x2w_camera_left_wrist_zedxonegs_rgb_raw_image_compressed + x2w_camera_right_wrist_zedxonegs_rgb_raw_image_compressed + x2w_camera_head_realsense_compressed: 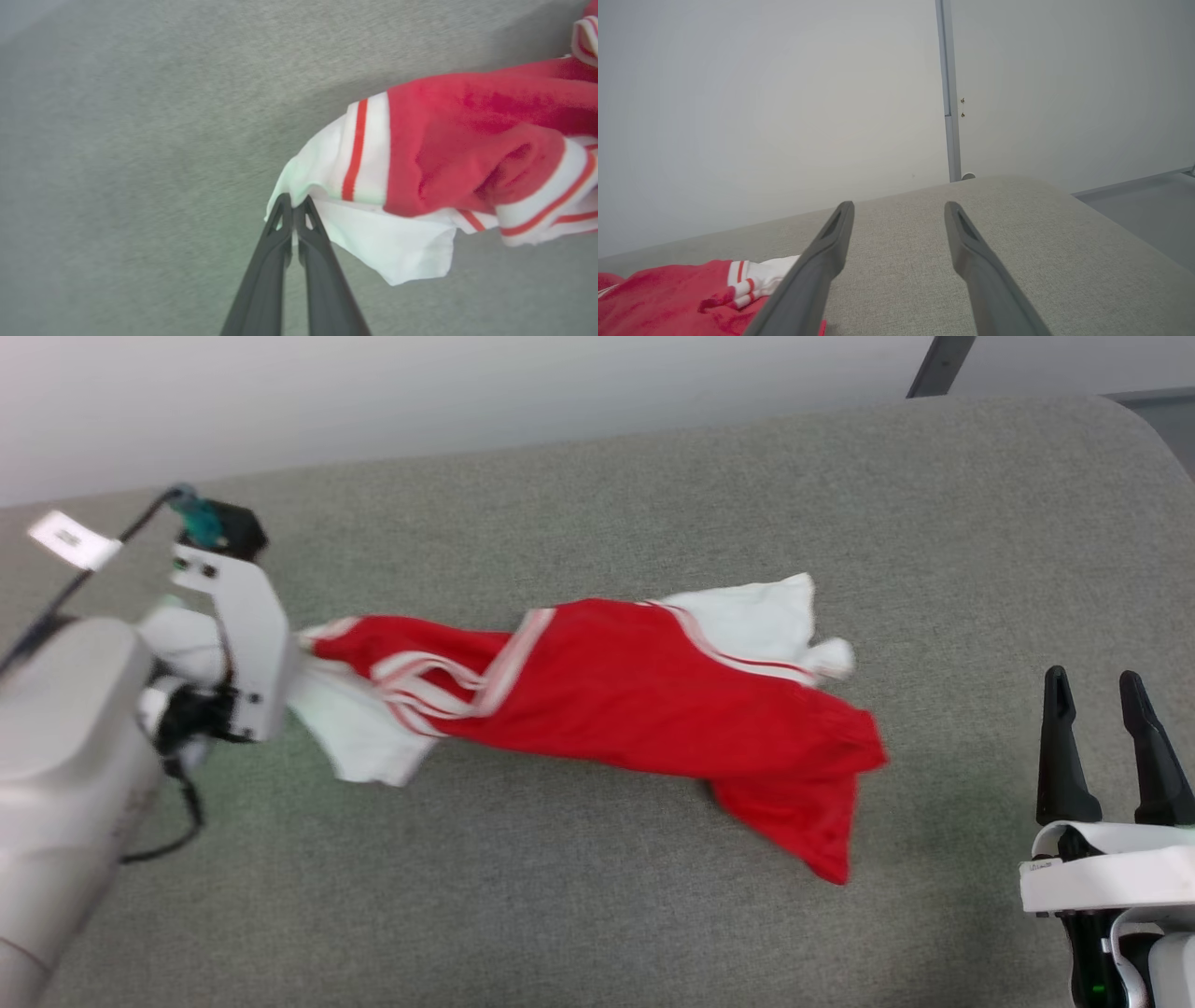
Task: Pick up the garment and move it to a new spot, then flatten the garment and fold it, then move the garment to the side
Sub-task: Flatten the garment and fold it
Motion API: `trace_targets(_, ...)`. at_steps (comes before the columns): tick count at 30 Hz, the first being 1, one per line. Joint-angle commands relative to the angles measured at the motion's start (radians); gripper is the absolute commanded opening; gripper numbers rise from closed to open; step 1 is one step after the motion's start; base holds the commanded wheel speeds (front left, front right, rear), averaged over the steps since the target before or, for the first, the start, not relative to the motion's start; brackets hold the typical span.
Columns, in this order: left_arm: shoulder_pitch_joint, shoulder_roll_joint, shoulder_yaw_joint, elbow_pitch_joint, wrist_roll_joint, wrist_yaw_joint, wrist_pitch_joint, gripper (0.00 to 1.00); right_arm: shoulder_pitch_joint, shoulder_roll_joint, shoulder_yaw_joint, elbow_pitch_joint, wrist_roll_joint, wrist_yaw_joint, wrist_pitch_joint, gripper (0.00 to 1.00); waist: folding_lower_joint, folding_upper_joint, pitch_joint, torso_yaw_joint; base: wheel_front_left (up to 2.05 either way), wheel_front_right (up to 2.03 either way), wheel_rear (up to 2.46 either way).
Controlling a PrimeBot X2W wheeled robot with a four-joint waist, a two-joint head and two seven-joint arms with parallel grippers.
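One white corner of the garment (635, 700) between the pressed left jaws; right jaws spread, well apart.

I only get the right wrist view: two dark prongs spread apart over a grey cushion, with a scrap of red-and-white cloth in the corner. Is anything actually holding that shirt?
Observer: Yes. The left tool is shut on the edge of a white sleeve of the garment.
Operator: Is the shirt spread flat?
Observer: No. The head view shows it bunched into a long, twisted strip across the grey surface, one end at the left tool.
Operator: Are my prongs touching it?
Observer: No. The right tool stands open, with bare surface between it and the red hem end.
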Motion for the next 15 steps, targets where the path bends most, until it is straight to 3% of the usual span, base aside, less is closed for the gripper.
trace_targets(1, -0.012, 0.004, -0.009, 0.002, 0.019, 0.003, -0.005, 0.0, 0.013, -0.001, -0.001, -0.001, 0.005, -0.001, 0.0, 1.0, 0.0, -0.0001, 0.003, -0.004, 0.0, 0.0, 0.0)
trace_targets(5, -0.051, 0.056, -0.049, 0.033, 0.097, 0.013, -0.014, 0.0, 0.009, 0.0, 0.001, 0.0, 0.008, -0.001, 0.0, 1.0, 0.0, -0.0001, 0.015, -0.019, 0.0, 0.0, 0.0)
trace_targets(12, -0.04, 0.041, -0.062, 0.118, 0.113, 0.018, -0.067, 0.02, -0.005, 0.002, -0.002, -0.005, 0.011, -0.001, 0.0, 1.0, 0.0, -0.0001, 0.035, -0.044, 0.0, 0.0, 0.0)
trace_targets(14, -0.034, 0.034, -0.063, 0.143, 0.118, 0.018, -0.097, 0.47, -0.006, 0.002, -0.006, -0.005, 0.011, -0.001, 0.0, 1.0, 0.0, -0.0001, 0.038, -0.046, 0.0, 0.0, 0.0)
trace_targets(15, -0.033, 0.031, -0.066, 0.155, 0.122, 0.017, -0.111, 1.0, -0.005, 0.0, -0.008, -0.006, 0.011, -0.001, 0.0, 1.0, 0.0, -0.0001, 0.038, -0.045, 0.0, 0.0, 0.0)
